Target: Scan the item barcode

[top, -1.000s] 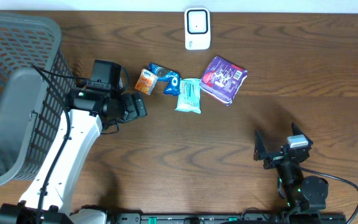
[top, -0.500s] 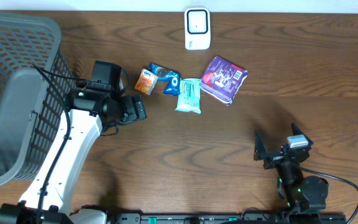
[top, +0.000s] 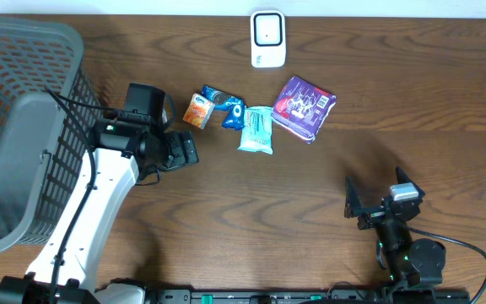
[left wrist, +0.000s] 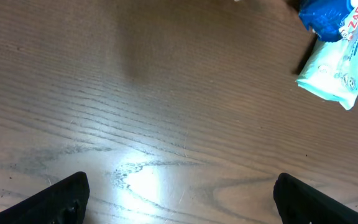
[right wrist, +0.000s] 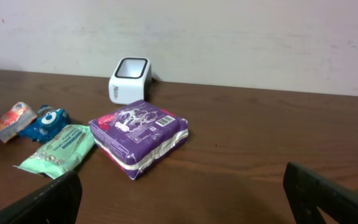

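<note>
left gripper (top: 189, 149) was wide open and empty, over bare bench (left wrist: 166, 93). pale green packet (left wrist: 339, 68) and blue packet (left wrist: 328, 15) lay ahead to its right, untouched, with orange packet (top: 197, 110) beside them. right gripper (top: 376, 199) was wide too, holding nothing. purple pack (right wrist: 140, 134) and scanner (right wrist: 129, 79) sat beyond it. Read it as pre-grasp. Next move needs a reach, a close on one packet, then barcode toward scanner.

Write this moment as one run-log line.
left gripper: open, empty | right gripper: open, empty | four packets: on table, untouched | scan: not done
</note>
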